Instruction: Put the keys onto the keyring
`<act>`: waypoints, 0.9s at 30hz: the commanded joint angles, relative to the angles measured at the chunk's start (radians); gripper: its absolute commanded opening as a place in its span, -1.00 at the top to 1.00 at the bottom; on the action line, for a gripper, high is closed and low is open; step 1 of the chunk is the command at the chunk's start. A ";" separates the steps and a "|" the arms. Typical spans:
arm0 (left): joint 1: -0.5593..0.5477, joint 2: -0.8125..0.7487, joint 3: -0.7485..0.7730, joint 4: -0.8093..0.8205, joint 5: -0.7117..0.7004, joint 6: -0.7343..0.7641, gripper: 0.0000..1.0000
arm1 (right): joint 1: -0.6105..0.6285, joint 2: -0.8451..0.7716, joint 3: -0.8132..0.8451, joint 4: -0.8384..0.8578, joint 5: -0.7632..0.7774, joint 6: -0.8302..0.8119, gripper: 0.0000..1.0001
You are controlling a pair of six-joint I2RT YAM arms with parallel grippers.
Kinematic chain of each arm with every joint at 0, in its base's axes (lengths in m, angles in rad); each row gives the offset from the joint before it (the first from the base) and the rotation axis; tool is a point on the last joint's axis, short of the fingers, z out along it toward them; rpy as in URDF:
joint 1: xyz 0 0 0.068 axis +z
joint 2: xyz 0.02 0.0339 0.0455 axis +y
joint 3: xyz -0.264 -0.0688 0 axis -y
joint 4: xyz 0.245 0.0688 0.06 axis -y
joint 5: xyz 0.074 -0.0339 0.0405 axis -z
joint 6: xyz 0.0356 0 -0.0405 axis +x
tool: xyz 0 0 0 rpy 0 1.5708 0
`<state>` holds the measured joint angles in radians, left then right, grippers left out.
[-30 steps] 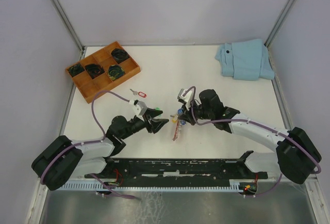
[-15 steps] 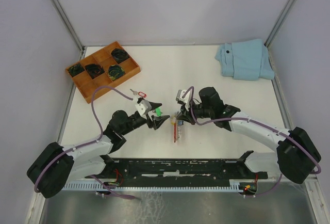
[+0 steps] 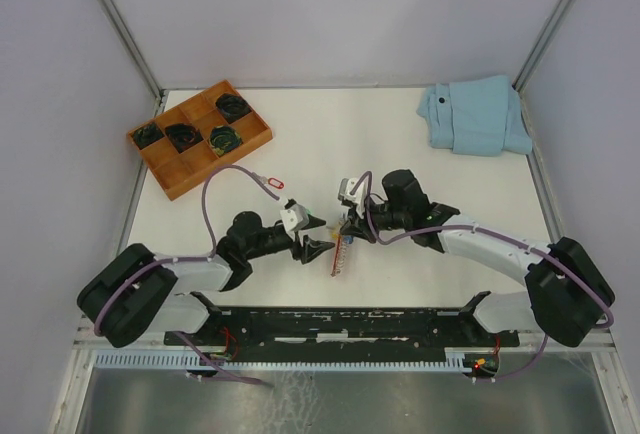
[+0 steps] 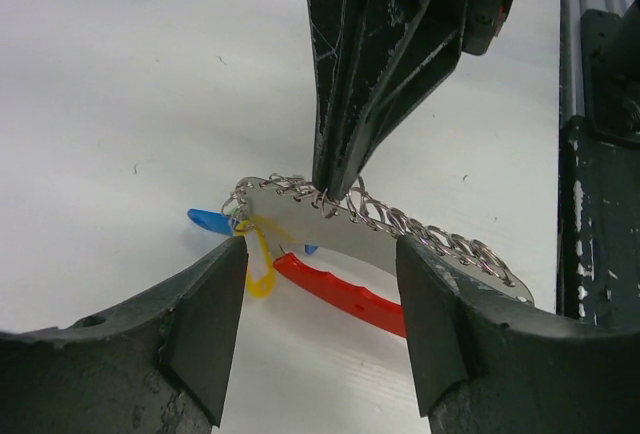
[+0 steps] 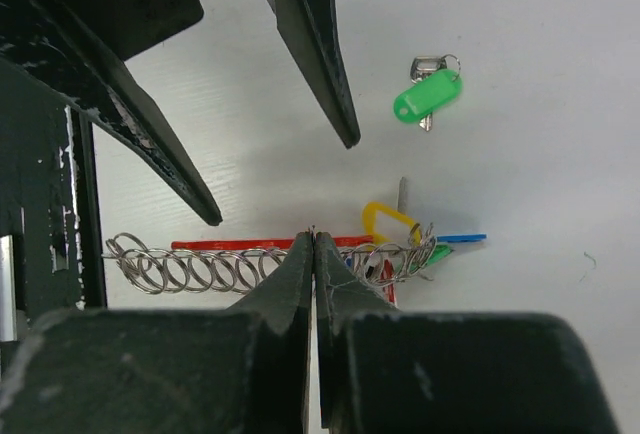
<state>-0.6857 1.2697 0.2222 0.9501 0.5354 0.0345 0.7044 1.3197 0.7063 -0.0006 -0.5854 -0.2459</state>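
The right gripper (image 5: 314, 246) is pinched tight on the keyring (image 5: 190, 266), a chain of linked silver rings with a red band and yellow and blue tags. It lies on the white table (image 3: 330, 134) near the front middle. The left gripper (image 4: 322, 299) stands wide apart just beside it. The green-tagged key (image 5: 428, 94) lies nearby.

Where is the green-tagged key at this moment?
In the right wrist view, the green-tagged key lies loose on the table, right of centre, just beyond the keyring and near the open left gripper.
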 commanded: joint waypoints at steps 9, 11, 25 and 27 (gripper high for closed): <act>0.004 0.151 0.027 0.163 0.142 0.191 0.08 | -0.004 -0.015 -0.091 0.229 -0.112 -0.108 0.92; 0.005 0.158 0.038 0.145 0.154 0.206 0.17 | -0.004 -0.009 -0.090 0.228 -0.118 -0.113 0.92; 0.004 0.233 0.103 0.097 0.209 0.223 0.34 | -0.005 0.018 -0.073 0.212 -0.162 -0.126 0.93; 0.005 0.235 0.105 0.090 0.215 0.228 0.45 | -0.005 0.018 -0.073 0.212 -0.167 -0.127 0.93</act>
<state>-0.6846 1.4921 0.2909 1.0229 0.7120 0.2028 0.7040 1.3380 0.6064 0.1638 -0.7040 -0.3580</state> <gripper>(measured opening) 0.322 0.038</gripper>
